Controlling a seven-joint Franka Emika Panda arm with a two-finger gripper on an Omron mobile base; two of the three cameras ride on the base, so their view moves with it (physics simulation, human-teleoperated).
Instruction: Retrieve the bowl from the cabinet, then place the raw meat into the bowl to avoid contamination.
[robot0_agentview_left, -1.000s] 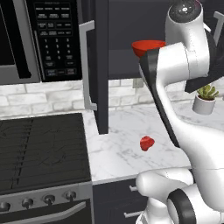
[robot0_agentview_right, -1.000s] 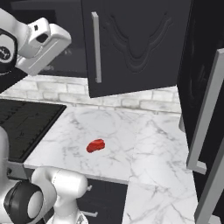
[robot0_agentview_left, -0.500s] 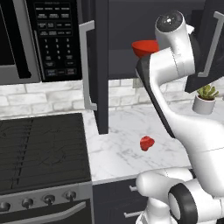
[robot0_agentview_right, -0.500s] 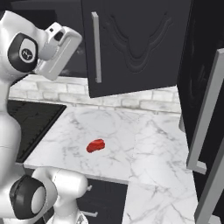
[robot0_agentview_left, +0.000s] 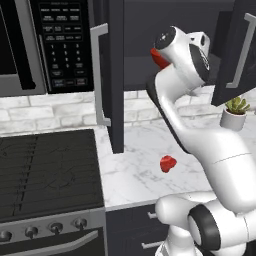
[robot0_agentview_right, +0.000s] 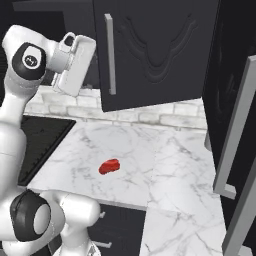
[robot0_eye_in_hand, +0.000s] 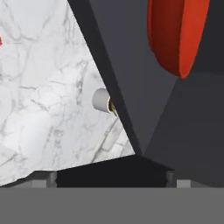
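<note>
In my hand view the bowl (robot0_eye_in_hand: 177, 35) sits upper right inside the open cabinet (robot0_eye_in_hand: 131, 78), ahead of my wide-open, empty gripper; the raw meat (robot0_agentview_left: 168, 163) lies on the counter (robot0_agentview_left: 130, 170).

bowl (robot0_eye_in_hand: 177, 33): 1 | raw meat (robot0_agentview_left: 168, 163): 1 | plant pot (robot0_agentview_left: 233, 119): 1 | microwave (robot0_agentview_left: 40, 45): 1

Light is even and diffuse, with no visible lamp; all 3 views are sharp, without blur or edge distortion; the marble counter (robot0_agentview_left: 135, 165) is bright, the cabinet (robot0_agentview_right: 155, 50) interior deeply dark; soft shadow lies under the raw meat (robot0_agentview_right: 109, 166); mild gloss shows on the bowl (robot0_eye_in_hand: 177, 30) and the white arm (robot0_agentview_left: 185, 55); textures look slightly coarse.
</note>
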